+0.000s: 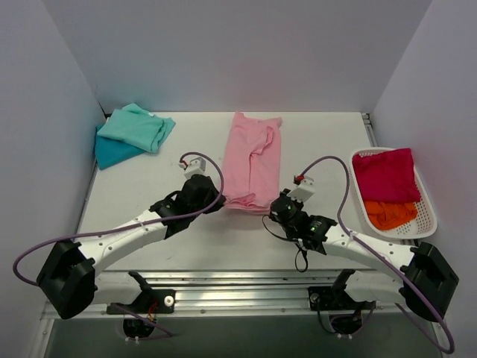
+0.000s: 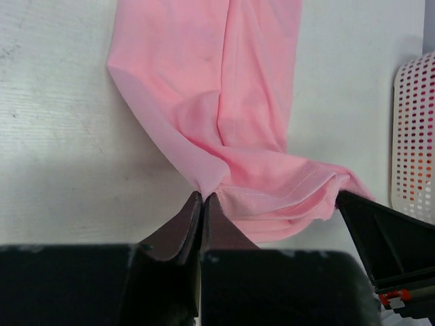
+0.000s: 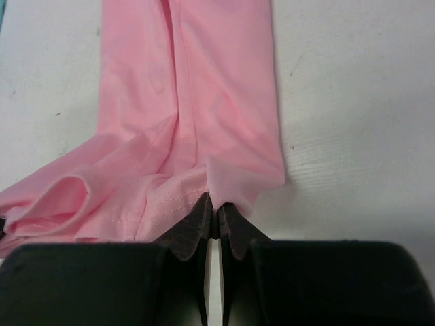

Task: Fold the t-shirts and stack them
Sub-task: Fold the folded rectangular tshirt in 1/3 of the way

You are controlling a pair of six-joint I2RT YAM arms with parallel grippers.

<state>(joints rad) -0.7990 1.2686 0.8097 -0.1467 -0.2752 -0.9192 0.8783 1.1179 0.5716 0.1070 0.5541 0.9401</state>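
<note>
Landmark: light pink cloth t-shirt (image 1: 253, 156), lying lengthwise in the middle of the flat white table (image 1: 149, 186). It is folded into a long narrow strip with creases running along it.
Pink shirt, near end: rumpled and doubled over, with a stitched hem showing between the two grippers.
Left gripper (image 2: 202, 201): at the pink shirt's near left corner. Its dark fingers are pressed together, with the cloth gathered up into their tips, so they are pinching that corner.
Right gripper (image 3: 212, 202): at the pink shirt's near right corner. Its fingers are pressed together on a small flap of the hem that rises between the tips.
Arms: both reach in from the near side of the pink shirt, one at each corner, angled toward each other.
Mint green folded cloth t-shirt (image 1: 138, 127): well to the left of the pink shirt's far end, lying on top of another shirt.
Teal blue folded cloth t-shirt (image 1: 112, 154): under the mint green one, sticking out on its near left side.
White plastic lattice basket (image 1: 426, 220): to the right of the pink shirt, apart from it, at the table's right edge.
Crimson red crumpled cloth t-shirt (image 1: 386, 175): in the far part of the basket.
Orange crumpled cloth t-shirt (image 1: 391, 215): in the basket, touching the red one on its near side.
</note>
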